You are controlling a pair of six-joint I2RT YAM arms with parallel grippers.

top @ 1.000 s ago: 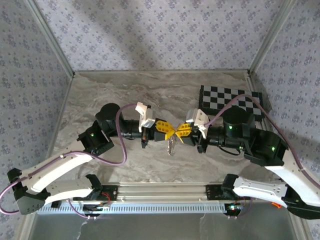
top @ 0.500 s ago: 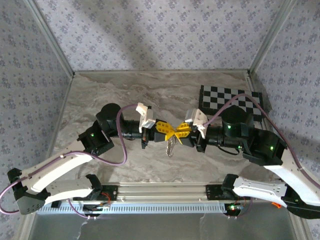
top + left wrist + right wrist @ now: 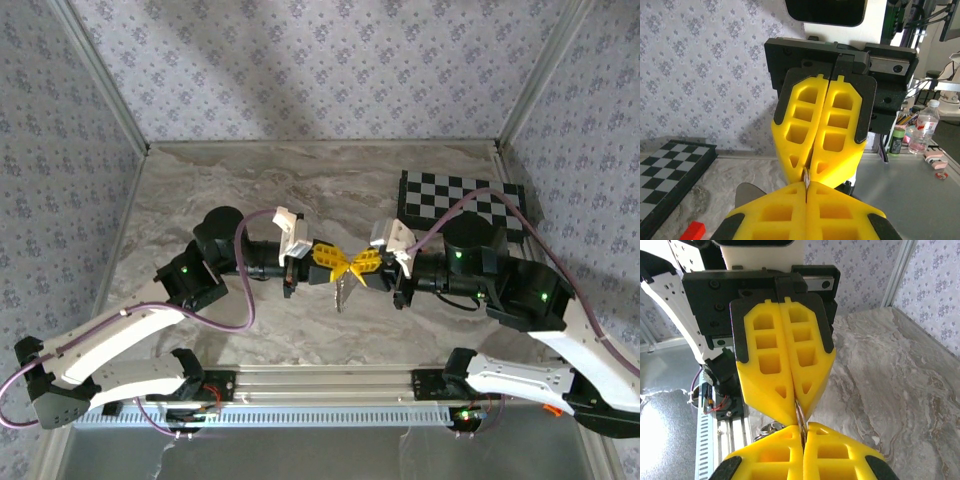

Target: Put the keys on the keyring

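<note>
Both yellow-fingered grippers meet tip to tip above the middle of the table. My left gripper (image 3: 337, 262) and my right gripper (image 3: 357, 264) are each shut on the keyring (image 3: 800, 416), a thin silvery metal ring seen edge-on between the fingertips. In the left wrist view the ring's edge (image 3: 805, 176) shows just above my left gripper (image 3: 806, 188), with the right gripper's fingers (image 3: 840, 125) facing it. In the right wrist view my right gripper (image 3: 802, 430) faces the left gripper's fingers (image 3: 767, 365). The silvery keys (image 3: 343, 290) hang below the meeting point; they also show as a bunch of keys (image 3: 767, 430).
A black-and-white checkerboard (image 3: 462, 202) lies at the back right, seen again as the checkerboard (image 3: 665, 170). A small red block (image 3: 693, 231) lies near it. Patterned walls close three sides. The metal rail (image 3: 320, 384) runs along the near edge.
The right gripper has stayed in place and its fingers have closed tight. The hanging keys swung a little. The left arm has held still.
</note>
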